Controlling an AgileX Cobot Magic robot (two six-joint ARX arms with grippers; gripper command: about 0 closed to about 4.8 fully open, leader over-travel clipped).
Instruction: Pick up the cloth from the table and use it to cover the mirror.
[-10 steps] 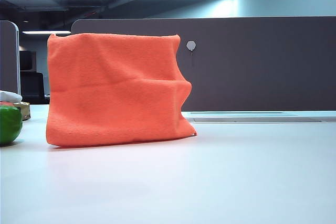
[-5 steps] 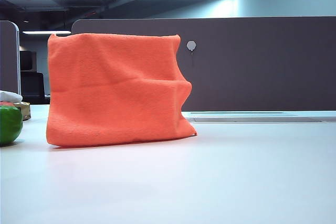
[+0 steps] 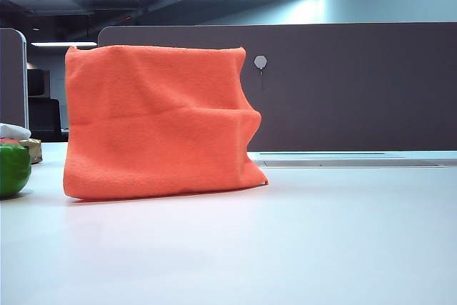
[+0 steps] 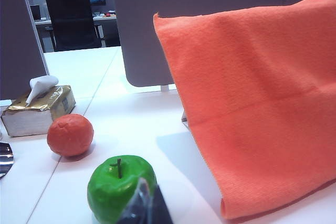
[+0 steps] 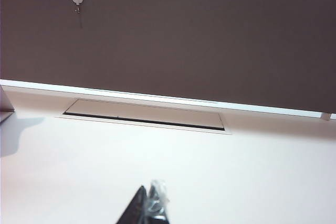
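The orange cloth (image 3: pixel 157 123) hangs upright over something standing on the white table (image 3: pixel 285 248), and its lower edge rests on the tabletop. The mirror is hidden under the cloth (image 4: pixel 257 103). My left gripper (image 4: pixel 144 205) is shut and empty. It sits well above the table, just in front of a green apple (image 4: pixel 118 184) and apart from the cloth. My right gripper (image 5: pixel 149 203) is also shut and empty, over bare table (image 5: pixel 236 171) away from the cloth. Neither gripper shows in the exterior view.
The green apple (image 3: pixel 13 169) sits at the far left of the table. Beyond it lie an orange fruit (image 4: pixel 70 135) and a tissue box (image 4: pixel 39 108). A grey-brown partition (image 3: pixel 357 87) runs along the back, with a long cable slot (image 5: pixel 144 115) in the table before it.
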